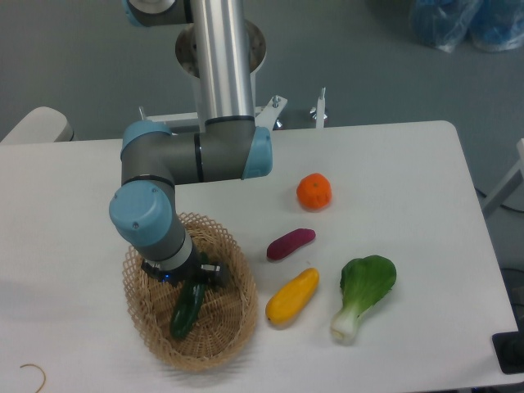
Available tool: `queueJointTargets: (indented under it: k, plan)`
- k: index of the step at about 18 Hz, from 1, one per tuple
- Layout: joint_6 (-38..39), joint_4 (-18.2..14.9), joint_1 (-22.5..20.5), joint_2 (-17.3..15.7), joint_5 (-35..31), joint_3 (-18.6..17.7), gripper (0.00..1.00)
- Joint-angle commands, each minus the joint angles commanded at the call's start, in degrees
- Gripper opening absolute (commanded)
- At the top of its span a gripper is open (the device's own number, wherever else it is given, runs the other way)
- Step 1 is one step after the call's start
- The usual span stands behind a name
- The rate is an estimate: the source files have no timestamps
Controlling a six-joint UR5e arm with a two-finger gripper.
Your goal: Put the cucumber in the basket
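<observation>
The tan woven basket (226, 270) sits at the front left of the white table. My gripper (190, 280) hangs over the basket's middle, pointing down, with its fingers mostly hidden under the blue-grey wrist. The dark green cucumber (185, 313) slants down and to the left from the gripper, inside the basket. Its upper end is still between the fingers and its lower end is close to the basket floor. The gripper looks shut on it.
To the right of the basket lie a purple vegetable (290, 243), a yellow squash (291, 296) and a leafy bok choy (363, 294). An orange (314, 191) sits farther back. The arm's column rises at the back left. A thin loop of cord (33, 372) lies at the front left corner.
</observation>
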State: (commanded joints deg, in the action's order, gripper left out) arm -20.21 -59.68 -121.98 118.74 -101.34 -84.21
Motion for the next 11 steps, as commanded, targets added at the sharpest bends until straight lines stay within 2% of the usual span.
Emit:
queueJointTargets:
  k: [1, 4, 8, 11]
  plan:
    - [-0.96, 0.09, -1.66, -0.96, 0.18, 1.14, 1.0]
    - [-11.74, -0.18, -4.39, -3.6, 1.32, 2.12, 1.0]
    - [-23.35, -0.61, -12.03, -7.38, 3.69, 2.56, 1.0]
    - [-34.24, -2.01, -17.74, -8.53, 4.31, 2.56, 1.0]
